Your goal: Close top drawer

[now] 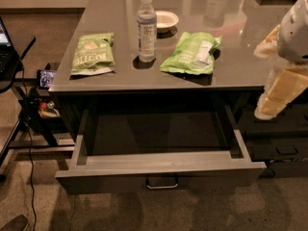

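I see the top drawer (159, 159) pulled far out from under the desk (120, 76), its flat front nearest the camera, and I make out nothing lying in it. The gripper (276, 96) hangs at the right edge of the view, beside the desk's right corner, above the drawer front and well apart from it; it is mostly open; I cannot tell whether it is closing. I judge the drawer a stiff metal box on slides, fairly light, so it should roll in under a steady push. I would not grip the small loop handle (162, 182); a flat press on the front near its middle, just above that handle, should keep it from skewing and jamming
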`<state>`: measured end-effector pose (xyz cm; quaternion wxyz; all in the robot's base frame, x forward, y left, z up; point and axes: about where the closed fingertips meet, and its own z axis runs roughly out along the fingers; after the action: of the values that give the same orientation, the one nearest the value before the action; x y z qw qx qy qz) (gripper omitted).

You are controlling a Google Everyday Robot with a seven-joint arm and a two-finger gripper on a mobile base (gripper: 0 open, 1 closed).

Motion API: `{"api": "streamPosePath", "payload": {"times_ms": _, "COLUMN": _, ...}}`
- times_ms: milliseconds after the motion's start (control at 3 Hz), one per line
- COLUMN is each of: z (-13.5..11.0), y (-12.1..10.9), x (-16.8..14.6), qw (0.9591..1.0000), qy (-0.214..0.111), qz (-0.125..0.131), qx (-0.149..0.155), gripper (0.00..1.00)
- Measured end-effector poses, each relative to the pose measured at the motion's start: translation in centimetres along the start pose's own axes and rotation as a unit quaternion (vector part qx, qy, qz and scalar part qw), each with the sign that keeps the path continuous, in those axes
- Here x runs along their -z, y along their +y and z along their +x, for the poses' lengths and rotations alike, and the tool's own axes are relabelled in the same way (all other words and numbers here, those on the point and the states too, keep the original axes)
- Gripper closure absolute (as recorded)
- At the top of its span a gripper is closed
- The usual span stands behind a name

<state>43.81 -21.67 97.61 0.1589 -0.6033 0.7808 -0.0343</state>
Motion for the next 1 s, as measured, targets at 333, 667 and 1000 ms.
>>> {"api": "streamPosePath", "payload": {"times_ms": 333, "z": 0.00, "y": 0.00, "x": 0.00, "qw": 1.0000, "qy": 0.000, "qz": 0.000, "qx": 0.000, "gripper": 0.42}}
{"api": "streamPosePath", "payload": {"times_ms": 667, "z": 0.00, "y": 0.00, "x": 0.00, "qw": 1.0000, "qy": 0.000, "qz": 0.000, "qx": 0.000, "gripper": 0.66}}
{"api": "streamPosePath", "payload": {"times_ms": 1000, "z": 0.00, "y": 0.00, "x": 0.00, "qw": 1.0000, "qy": 0.000, "qz": 0.000, "qx": 0.000, "gripper": 0.89}}
